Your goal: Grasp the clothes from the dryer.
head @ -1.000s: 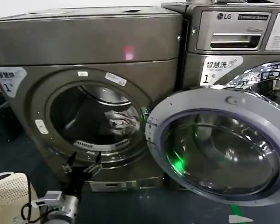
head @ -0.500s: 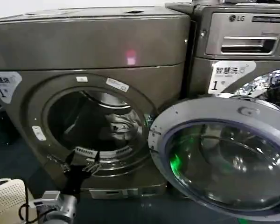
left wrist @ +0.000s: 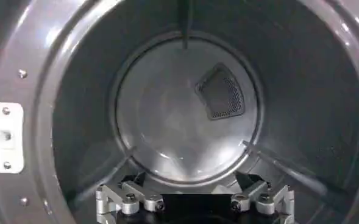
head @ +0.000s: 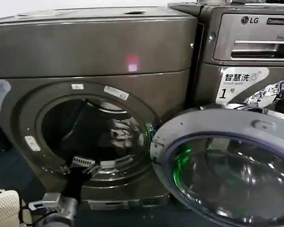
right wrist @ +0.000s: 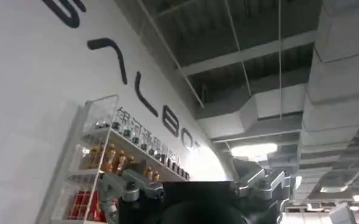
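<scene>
Beside the dryer, "LG" machine labelled "1".

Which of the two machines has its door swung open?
The dryer on the left, with the plain flat top. Its glass door hangs open in front of the LG machine, and the left gripper is at its porthole.

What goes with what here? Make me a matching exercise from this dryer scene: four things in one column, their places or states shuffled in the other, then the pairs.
Things:
1. clothes
2. door
3. left gripper
4. right gripper

Places or states:
A. swung open, to the right of the opening
B. open, at the lower rim of the dryer opening
C. lying inside the dryer
D. open, aimed up at the ceiling

Pairs: 1-C, 2-A, 3-B, 4-D
</scene>
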Controlling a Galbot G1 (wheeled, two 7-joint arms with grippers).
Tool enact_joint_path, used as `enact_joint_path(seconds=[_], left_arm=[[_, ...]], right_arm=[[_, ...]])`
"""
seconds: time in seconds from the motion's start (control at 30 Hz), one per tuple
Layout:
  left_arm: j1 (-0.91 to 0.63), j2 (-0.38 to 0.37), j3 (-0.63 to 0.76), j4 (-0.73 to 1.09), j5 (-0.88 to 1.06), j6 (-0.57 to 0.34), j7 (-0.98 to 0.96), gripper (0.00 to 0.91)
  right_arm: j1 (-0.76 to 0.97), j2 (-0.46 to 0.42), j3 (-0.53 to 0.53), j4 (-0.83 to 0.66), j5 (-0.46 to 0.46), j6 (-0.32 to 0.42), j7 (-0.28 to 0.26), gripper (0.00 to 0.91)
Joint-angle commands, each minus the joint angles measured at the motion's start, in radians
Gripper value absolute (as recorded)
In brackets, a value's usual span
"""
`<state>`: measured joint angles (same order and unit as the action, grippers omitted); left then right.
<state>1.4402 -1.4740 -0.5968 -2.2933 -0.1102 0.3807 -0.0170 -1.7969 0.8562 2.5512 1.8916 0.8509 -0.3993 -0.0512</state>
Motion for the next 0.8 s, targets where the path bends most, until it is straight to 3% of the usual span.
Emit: enact_joint_path(seconds=[0.03,0.8], left_arm=[[0.002,0.000,0.000,-0.002,-0.001,0.000,0.001,0.907],[-0.010,0.001,0.004,0.006,0.000,-0.006,0.008,0.907]], right_arm=[[0.000,0.000,0.000,0.000,0.000,0.001,0.000,0.907],[-0.005,0.007,0.006,0.011,-0.009,-0.014,-0.006,0.907]])
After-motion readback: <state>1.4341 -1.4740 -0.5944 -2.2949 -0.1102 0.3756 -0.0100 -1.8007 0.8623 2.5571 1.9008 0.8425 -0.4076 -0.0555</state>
